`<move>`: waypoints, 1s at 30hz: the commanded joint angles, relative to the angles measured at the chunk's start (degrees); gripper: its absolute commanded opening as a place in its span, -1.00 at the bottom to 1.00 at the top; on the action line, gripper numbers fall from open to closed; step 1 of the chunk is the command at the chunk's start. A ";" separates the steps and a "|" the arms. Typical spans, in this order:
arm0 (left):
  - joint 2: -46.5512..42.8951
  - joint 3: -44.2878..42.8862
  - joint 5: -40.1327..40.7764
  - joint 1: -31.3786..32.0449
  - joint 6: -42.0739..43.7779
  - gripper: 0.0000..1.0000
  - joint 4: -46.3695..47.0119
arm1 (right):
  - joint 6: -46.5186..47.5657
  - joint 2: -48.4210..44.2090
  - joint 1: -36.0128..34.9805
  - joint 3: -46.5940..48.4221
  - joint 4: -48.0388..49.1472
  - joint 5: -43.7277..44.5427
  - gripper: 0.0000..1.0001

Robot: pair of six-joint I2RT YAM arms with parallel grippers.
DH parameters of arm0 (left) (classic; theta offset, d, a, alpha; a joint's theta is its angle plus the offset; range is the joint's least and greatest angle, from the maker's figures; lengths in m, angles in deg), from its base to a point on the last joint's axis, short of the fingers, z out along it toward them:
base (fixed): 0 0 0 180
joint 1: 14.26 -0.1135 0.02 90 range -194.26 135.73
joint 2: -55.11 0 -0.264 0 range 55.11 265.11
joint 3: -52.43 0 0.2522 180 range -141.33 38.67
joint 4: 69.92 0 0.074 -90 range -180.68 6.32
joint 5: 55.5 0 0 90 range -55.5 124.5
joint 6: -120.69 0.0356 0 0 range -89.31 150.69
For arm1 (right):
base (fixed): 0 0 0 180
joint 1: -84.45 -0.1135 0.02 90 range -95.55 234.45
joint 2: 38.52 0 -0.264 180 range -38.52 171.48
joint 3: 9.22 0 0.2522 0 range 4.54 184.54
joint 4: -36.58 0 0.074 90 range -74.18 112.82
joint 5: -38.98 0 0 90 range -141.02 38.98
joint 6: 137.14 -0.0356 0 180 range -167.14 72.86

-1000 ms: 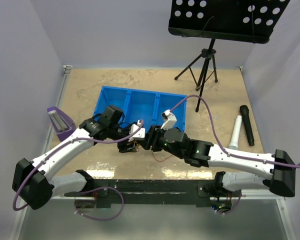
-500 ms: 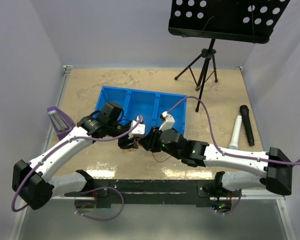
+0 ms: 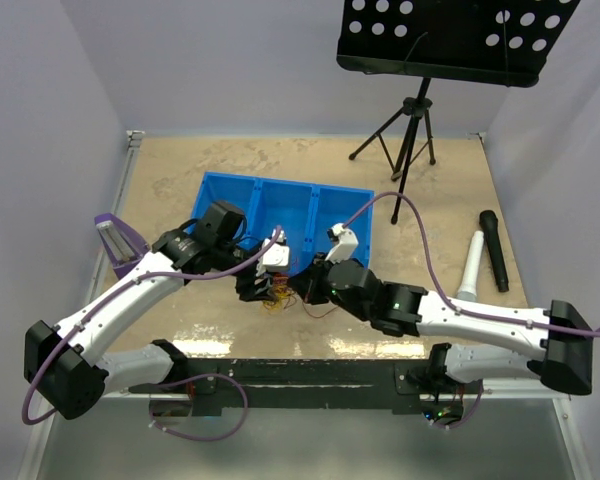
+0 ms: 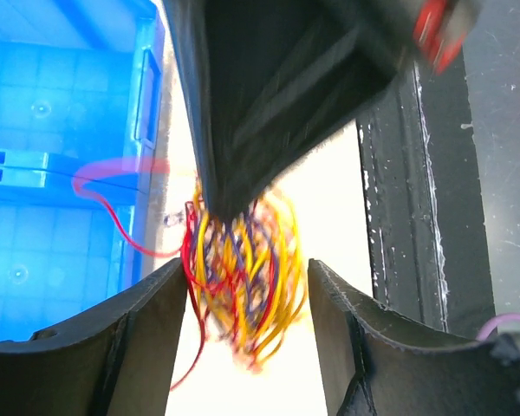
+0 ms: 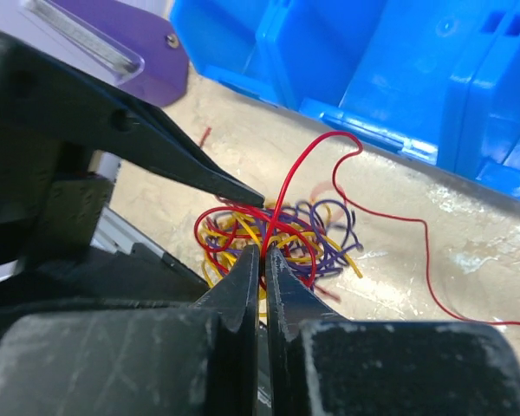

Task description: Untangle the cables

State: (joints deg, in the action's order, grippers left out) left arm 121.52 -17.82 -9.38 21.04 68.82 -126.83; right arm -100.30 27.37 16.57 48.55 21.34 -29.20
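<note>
1. While both arms meet low over the table [image 3: 170, 170], the cables [image 3: 276, 298] lie as one small tangle between them, just in front of the blue bin [image 3: 280, 200].
2. The right end effector [image 5: 261, 257] is pressed together at the near rim of the tangle, and it seems to pinch a few red and yellow strands.
3. The left end effector [image 4: 247, 342] is spread, and the tangle sits between its two fingers without being squeezed.
4. One red strand runs out of the tangle sideways, beside the bin wall; I judge this is the line for pulling.
5. Both arms are equally near; the left one needs only to close.
</note>
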 commanded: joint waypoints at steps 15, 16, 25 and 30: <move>0.91 -1.96 -1.65 -0.15 1.68 -0.10 -0.70 | 6.23 -6.47 -2.08 -2.26 -0.02 2.34 -1.00; 0.82 -1.70 -1.74 -0.15 1.77 -0.18 -0.35 | 6.23 -6.39 -2.26 -2.09 0.16 2.43 -1.00; 1.53 -2.75 -3.14 -0.07 2.48 -0.78 -2.10 | 6.15 -6.30 -3.05 -2.61 -0.72 3.75 -1.00; 1.79 -3.19 -4.28 -0.07 3.70 -0.30 -5.00 | 6.06 -7.09 -3.05 -2.88 -0.63 4.37 -1.00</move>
State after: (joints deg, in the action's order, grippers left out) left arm 123.14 -18.37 -10.28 21.02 70.59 -129.50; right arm -94.82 21.40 13.86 46.01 19.70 -26.53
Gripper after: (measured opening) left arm 0.282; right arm 0.020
